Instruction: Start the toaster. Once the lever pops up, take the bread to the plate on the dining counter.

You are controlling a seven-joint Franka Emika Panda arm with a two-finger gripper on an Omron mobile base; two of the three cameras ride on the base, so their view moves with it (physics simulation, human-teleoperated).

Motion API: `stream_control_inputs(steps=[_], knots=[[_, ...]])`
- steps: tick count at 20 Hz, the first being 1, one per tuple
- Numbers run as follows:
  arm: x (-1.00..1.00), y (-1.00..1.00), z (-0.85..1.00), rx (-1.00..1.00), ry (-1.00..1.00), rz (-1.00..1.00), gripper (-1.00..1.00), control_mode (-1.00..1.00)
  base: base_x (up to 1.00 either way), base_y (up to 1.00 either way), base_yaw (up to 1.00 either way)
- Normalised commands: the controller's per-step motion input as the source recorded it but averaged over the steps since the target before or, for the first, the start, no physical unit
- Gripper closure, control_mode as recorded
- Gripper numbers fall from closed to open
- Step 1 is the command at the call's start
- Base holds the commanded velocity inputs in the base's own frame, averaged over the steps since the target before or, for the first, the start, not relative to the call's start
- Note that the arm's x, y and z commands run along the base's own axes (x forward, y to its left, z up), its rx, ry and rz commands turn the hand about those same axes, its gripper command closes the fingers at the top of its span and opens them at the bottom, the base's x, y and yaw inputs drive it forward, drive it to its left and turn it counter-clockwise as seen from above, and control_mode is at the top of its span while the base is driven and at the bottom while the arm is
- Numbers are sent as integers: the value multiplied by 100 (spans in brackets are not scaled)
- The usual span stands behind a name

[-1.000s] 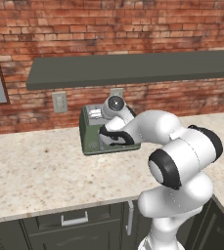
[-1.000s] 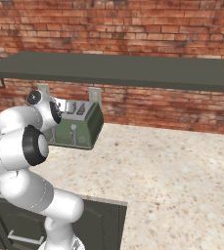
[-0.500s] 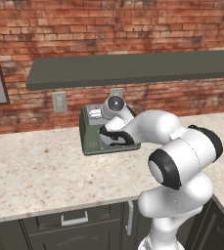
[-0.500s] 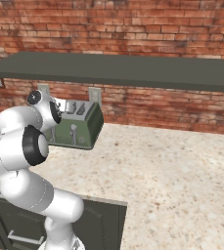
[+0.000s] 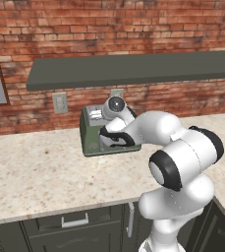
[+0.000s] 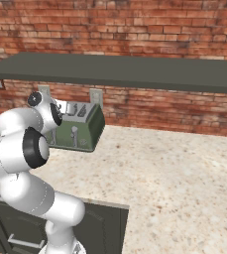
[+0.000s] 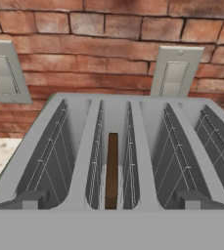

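Note:
The sage-green toaster (image 5: 90, 139) (image 6: 85, 130) stands on the counter against the brick wall. My gripper (image 5: 105, 140) (image 7: 111, 201) hovers just over the toaster's front edge, open wide, with one fingertip at each side of the toaster top (image 7: 113, 105). The bread (image 7: 112, 168), a dark brown slice seen edge-on, sits down inside the second slot from the left. A silver lever (image 6: 74, 135) shows on the toaster's front. The plate and the dining counter are out of view.
A dark shelf (image 5: 133, 69) overhangs the toaster. Two wall outlets (image 7: 3, 71) (image 7: 174, 73) sit on the brick wall behind it. The beige speckled counter (image 5: 35, 172) stretches left and right, with dark cabinets (image 5: 74, 221) beneath.

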Motion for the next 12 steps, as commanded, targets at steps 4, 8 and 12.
stream_control_inputs(steps=[4, 8, 12], knots=[[0, 0, 0, 0, 0, 0, -100, -100, 0, 0, 0], [0, 0, 0, 0, 0, 0, -100, -100, 0, 0, 0], [0, 0, 0, 0, 0, 0, -100, -100, 0, 0, 0]])
